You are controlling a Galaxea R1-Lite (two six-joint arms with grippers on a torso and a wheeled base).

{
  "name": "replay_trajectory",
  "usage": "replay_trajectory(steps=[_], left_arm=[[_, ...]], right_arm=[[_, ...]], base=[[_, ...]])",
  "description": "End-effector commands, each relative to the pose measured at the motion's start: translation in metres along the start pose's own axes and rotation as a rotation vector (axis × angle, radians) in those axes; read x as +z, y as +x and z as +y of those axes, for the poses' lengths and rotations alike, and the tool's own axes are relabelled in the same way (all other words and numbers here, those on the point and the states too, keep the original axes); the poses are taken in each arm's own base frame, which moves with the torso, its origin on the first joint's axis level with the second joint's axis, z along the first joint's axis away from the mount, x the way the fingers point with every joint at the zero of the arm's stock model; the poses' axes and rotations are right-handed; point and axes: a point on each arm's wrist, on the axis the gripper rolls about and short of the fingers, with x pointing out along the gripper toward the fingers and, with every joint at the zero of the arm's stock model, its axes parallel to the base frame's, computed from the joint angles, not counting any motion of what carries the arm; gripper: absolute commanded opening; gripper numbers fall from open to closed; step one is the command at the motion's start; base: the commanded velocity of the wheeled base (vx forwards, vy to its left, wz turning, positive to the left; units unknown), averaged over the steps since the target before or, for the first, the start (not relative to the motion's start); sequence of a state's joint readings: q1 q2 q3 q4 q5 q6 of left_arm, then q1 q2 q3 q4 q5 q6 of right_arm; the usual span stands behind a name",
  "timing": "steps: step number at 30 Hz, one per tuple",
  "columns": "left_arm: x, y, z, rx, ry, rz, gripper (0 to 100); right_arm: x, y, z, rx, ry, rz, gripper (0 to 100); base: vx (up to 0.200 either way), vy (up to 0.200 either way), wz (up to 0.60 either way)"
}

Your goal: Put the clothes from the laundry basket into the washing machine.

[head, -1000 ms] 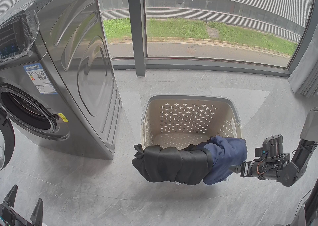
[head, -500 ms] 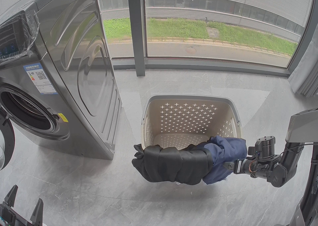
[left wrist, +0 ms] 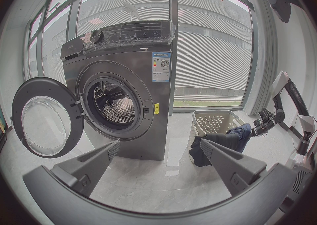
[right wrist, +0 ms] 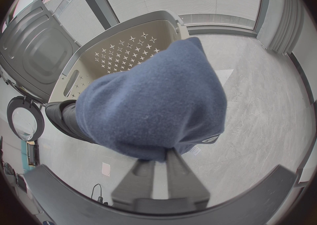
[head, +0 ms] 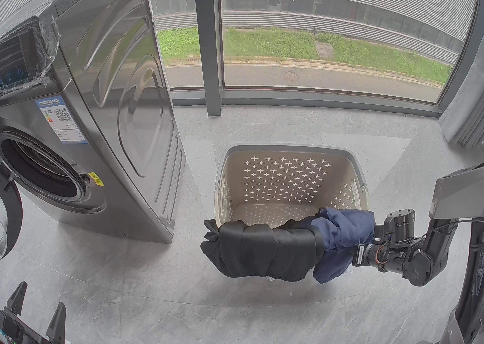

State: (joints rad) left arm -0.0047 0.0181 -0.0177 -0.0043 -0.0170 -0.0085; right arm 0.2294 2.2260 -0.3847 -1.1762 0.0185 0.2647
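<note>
Head view: grey stone floor (head: 151, 289) before a tall window (head: 327, 32); washing machine (head: 101, 123) at left, laundry basket (head: 287, 173) at centre. A black garment (head: 262, 251) and a blue garment (head: 343, 231) hang over the basket's near rim. The right gripper (head: 354, 253) meets the blue garment. Left wrist view: left gripper (left wrist: 158, 143) fingers spread, holding nothing; machine door (left wrist: 46, 116) open. Right wrist view: fingers (right wrist: 180, 176) pressed together, pinching the blue garment.

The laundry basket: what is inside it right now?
Inside the beige star-holed plastic laundry basket bare floor and walls show. A black garment and blue fleece garment drape over its near rim, hiding the front strip of the floor.
</note>
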Motion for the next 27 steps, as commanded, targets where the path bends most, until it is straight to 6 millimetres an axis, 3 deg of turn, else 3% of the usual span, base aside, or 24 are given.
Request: replay_trajectory(steps=[1, 6, 13, 27], left_arm=[[-0.005, 0.0, 0.0, 0.0, -0.001, -0.001, 100], [-0.005, 0.0, 0.0, 0.0, -0.002, -0.001, 100], [-0.005, 0.0, 0.0, 0.0, -0.001, -0.001, 100], [-0.005, 0.0, 0.0, 0.0, -0.001, -0.001, 100]], right_arm=[[0.0, -0.002, 0.002, 0.004, -0.001, 0.0, 0], [0.001, -0.01, 0.007, 0.014, 0.002, -0.008, 0], [0.017, -0.051, 0.023, 0.08, -0.019, -0.092, 0], [0.042, -0.087, 0.037, 0.224, -0.03, -0.237, 0]], base=[[0.0, 0.0, 0.0], [0.0, 0.0, 0.0], [0.0, 0.0, 0.0], [0.0, 0.0, 0.0]])
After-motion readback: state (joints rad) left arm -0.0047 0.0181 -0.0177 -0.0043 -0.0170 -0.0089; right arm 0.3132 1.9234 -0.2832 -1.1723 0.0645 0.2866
